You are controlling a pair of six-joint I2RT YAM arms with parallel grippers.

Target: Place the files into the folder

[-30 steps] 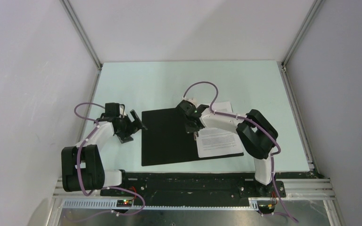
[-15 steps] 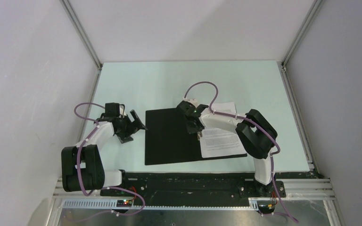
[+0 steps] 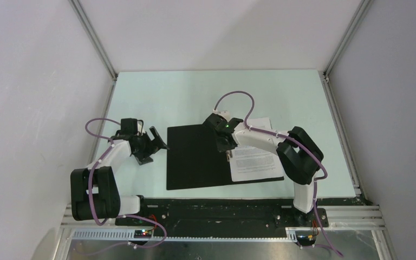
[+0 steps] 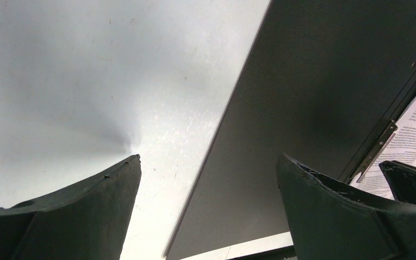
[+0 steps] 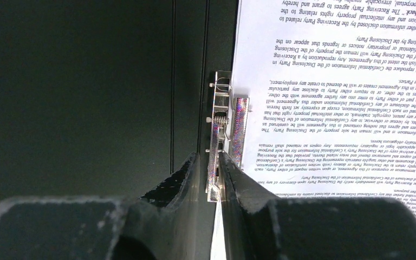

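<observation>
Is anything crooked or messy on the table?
Yes. The files do not line up with the open folder: their far corner pokes out past its far edge. The right gripper is slightly open over the clip beside them.

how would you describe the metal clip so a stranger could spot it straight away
On the pale green table lies an open folder, black inside, with printed files on its right half. Along the spine, at the files' left edge, sits the metal clip, just under the right hand's slightly open fingers. It is the only shiny silver thing among black and white.
</observation>
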